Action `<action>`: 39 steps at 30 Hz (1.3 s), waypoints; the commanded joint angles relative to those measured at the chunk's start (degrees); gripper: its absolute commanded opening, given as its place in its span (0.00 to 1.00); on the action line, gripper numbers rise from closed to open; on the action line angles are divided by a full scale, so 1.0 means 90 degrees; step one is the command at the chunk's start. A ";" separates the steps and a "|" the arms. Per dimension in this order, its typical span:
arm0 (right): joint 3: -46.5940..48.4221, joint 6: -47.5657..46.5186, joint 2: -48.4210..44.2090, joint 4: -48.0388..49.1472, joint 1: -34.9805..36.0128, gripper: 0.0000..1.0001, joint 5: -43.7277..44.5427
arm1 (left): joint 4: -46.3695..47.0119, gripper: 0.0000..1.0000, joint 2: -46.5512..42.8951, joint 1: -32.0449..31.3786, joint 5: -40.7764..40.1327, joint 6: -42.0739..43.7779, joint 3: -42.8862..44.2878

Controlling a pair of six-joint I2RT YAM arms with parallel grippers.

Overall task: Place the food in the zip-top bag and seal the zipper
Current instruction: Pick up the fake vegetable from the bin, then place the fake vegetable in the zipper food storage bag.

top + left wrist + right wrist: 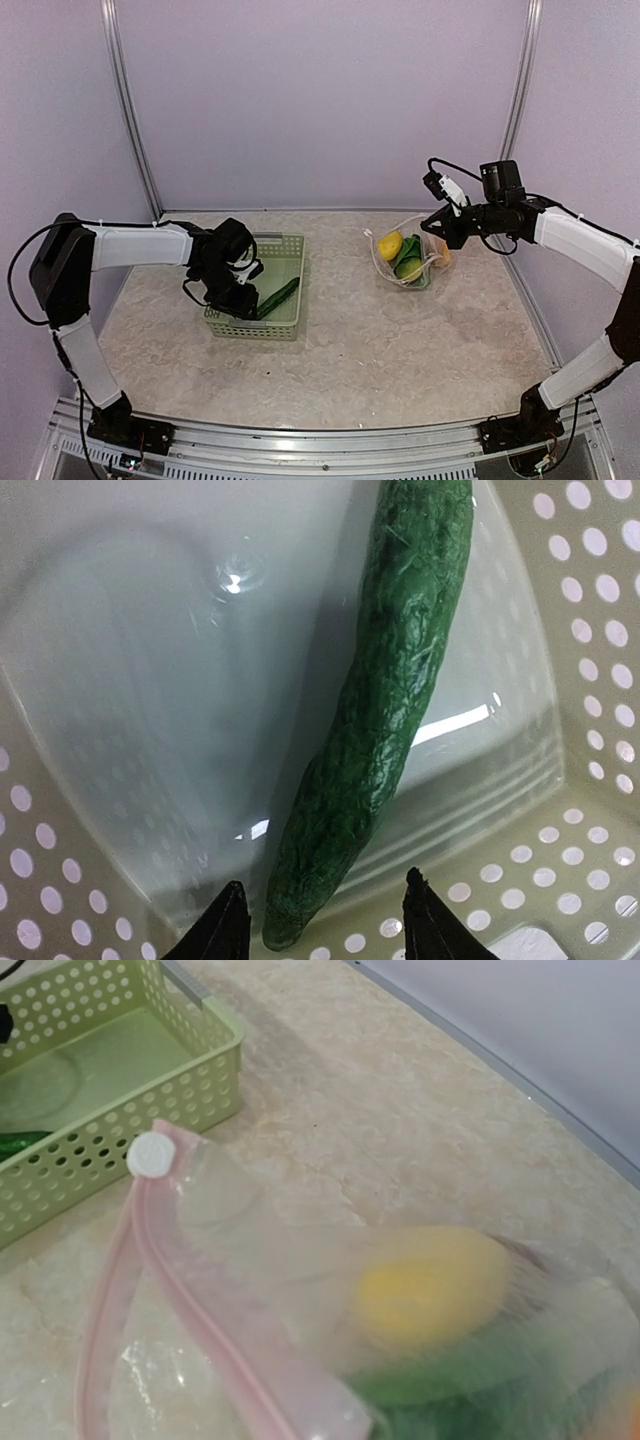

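On the worktop (400,350), the basket (285,243) at left holds a single cucumber (390,710), lying diagonally on its floor. The bag (215,1210) stands well apart to the right, a lemon (430,1285) and green pieces (408,268) inside, zipper (190,1310) unsealed. The left end effector (322,915), by far the nearer, hangs in the basket, fingers part open and straddling the cucumber's near end without visibly touching it. The long axis runs away from it, crossways to the fingers. The right end effector (440,225) is closed on the bag's rim.
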 commanded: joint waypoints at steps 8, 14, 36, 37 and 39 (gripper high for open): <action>-0.0128 -0.0099 -0.0236 0.0186 0.0016 0.00 -0.0152 | -0.0275 0.45 0.0472 -0.0020 -0.0100 0.0308 0.0136; -0.0139 -0.0110 -0.0264 0.0194 0.0015 0.00 -0.0134 | -0.0337 0.32 0.0627 -0.0126 -0.0240 0.0298 0.0259; 0.2105 -0.0257 0.0690 -0.0566 0.0008 0.00 0.1797 | -0.2330 0.08 -0.0393 -0.0792 -0.0154 -0.0084 0.2867; 0.2250 -0.0237 0.0728 -0.0627 0.0013 0.00 0.1688 | -0.2353 0.07 -0.0493 -0.0890 -0.0050 -0.0145 0.2987; 0.2372 -0.0205 0.0772 -0.0711 0.0074 0.00 0.1564 | -0.2435 0.06 -0.0606 -0.1078 0.0220 -0.0256 0.3205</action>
